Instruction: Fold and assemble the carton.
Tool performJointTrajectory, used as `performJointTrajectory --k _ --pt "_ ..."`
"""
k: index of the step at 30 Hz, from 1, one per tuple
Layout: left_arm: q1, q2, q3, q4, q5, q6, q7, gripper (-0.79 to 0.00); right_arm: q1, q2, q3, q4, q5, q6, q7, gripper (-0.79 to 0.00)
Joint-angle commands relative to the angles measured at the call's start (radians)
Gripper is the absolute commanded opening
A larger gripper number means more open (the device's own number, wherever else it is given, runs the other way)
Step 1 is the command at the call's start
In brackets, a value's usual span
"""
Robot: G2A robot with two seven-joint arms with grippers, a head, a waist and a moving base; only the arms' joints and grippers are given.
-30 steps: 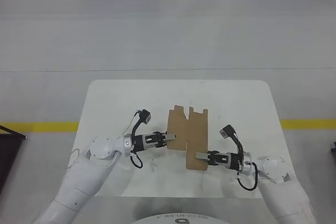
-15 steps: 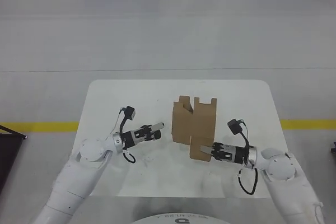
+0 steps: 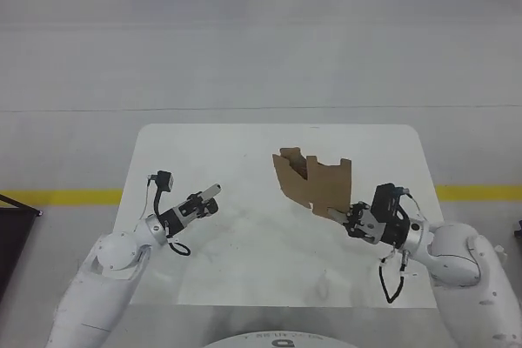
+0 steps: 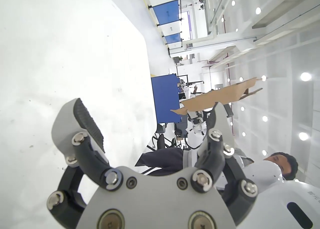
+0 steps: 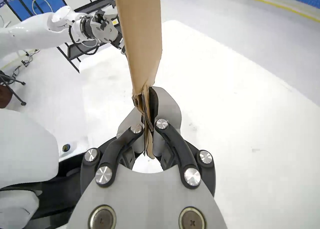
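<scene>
The left gripper [image 3: 208,197] is shown over the left part of the white round-cornered table [image 3: 244,261], its 2 fingers spread wide with nothing between them. Right of centre, the flattened brown cardboard carton [image 3: 313,181] is held raised above the tabletop, tilted, its lower edge being pinched firmly by the closed right gripper [image 3: 351,217].

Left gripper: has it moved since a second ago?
Yes. The left gripper has drawn back from the carton toward the table's left edge, open now.
</scene>
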Motion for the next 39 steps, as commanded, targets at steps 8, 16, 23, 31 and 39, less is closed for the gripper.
performJointTrajectory --k 8,16,23,31,39 --pt "0.000 0.000 0.000 0.000 0.000 0.000 -0.001 0.000 0.003 0.000 -0.006 -0.003 0.014 0.005 -0.005 -0.785" --pt "0.000 0.000 0.000 0.000 0.000 0.000 -0.001 0.000 -0.010 0.012 -0.007 -0.083 -0.149 -0.079 -0.148 -0.785" --pt "0.000 0.000 0.000 0.000 0.000 0.000 -0.001 0.000 -0.067 0.044 0.014 -0.142 -0.440 -0.079 -0.393 -0.785" --pt "0.000 0.000 0.000 0.000 0.000 0.000 -0.001 0.000 -0.127 0.074 0.032 -0.152 -0.723 -0.079 -0.596 -0.785" --pt "-0.003 0.005 -0.001 -0.062 0.108 -0.002 0.017 0.000 -0.123 0.075 -0.009 -0.073 -0.649 -0.045 -0.569 -0.785"
